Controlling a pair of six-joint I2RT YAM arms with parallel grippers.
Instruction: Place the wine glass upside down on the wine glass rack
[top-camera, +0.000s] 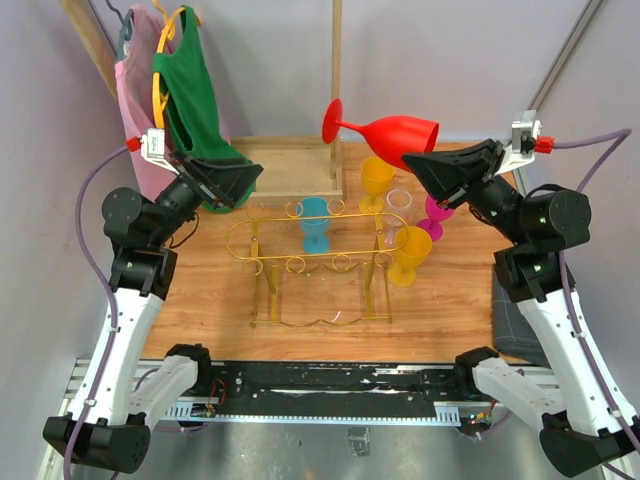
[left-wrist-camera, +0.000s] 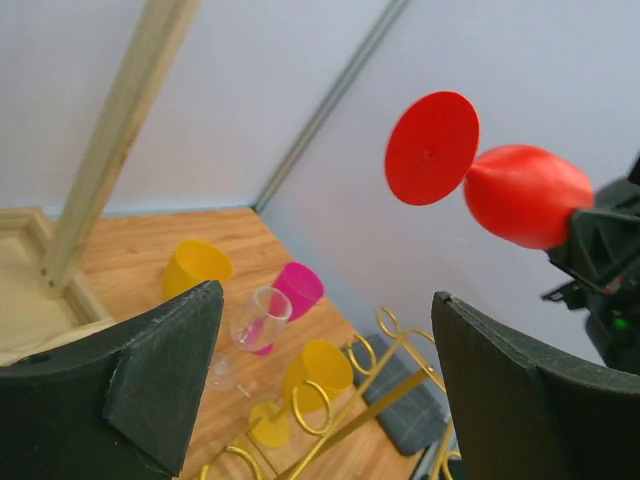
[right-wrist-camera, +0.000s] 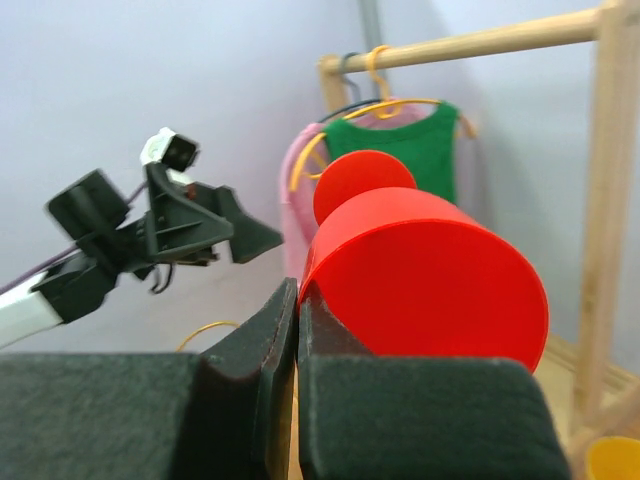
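A wooden table (top-camera: 205, 290) carries everything here. Near its middle stands a gold wire wine glass rack (top-camera: 315, 258), its thin legs on the wood. A teal glass (top-camera: 315, 222) shows inside the outline of the rack's top frame. Just past the rack's right end stand four more glasses: a yellow glass (top-camera: 410, 255) nearest, a clear glass (top-camera: 398, 200) behind it, a magenta glass (top-camera: 437, 212) to the right and a second yellow glass (top-camera: 377, 178) farthest back. A shallow wooden tray base (top-camera: 285, 165) sits at the far edge. A dark grey mat (top-camera: 515, 320) lies at the right edge.
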